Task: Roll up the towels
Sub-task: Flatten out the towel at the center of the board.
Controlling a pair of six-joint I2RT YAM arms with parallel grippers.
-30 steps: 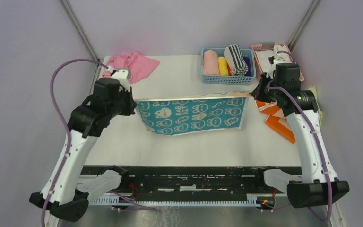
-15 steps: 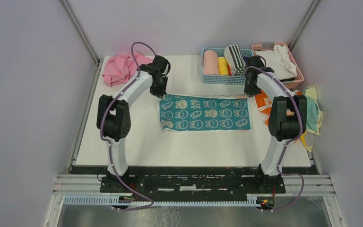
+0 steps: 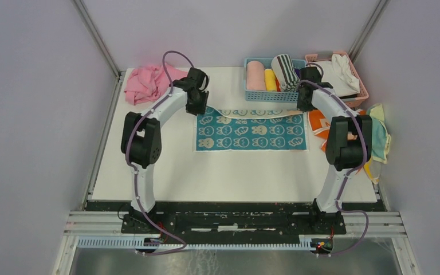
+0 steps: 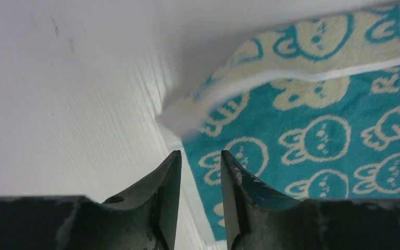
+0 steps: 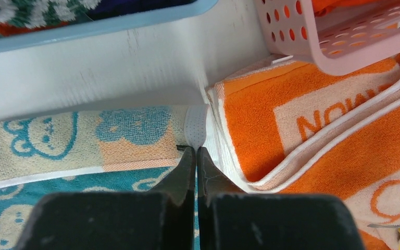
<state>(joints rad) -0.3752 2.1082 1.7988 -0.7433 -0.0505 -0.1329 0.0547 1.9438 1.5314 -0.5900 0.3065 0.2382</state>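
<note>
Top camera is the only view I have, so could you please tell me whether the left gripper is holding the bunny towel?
Observer: No. In the left wrist view the left gripper is open with nothing in the gap. The folded-over corner of the bunny towel lies loose just ahead of it.
Operator: Thank you. And the right gripper?
Observer: The right gripper is shut, with its tips at the towel's far right corner. I cannot tell whether cloth is pinched.
Operator: Is anything crowding that corner?
Observer: Yes, a folded orange towel with orange lettering lies right beside it.
</note>
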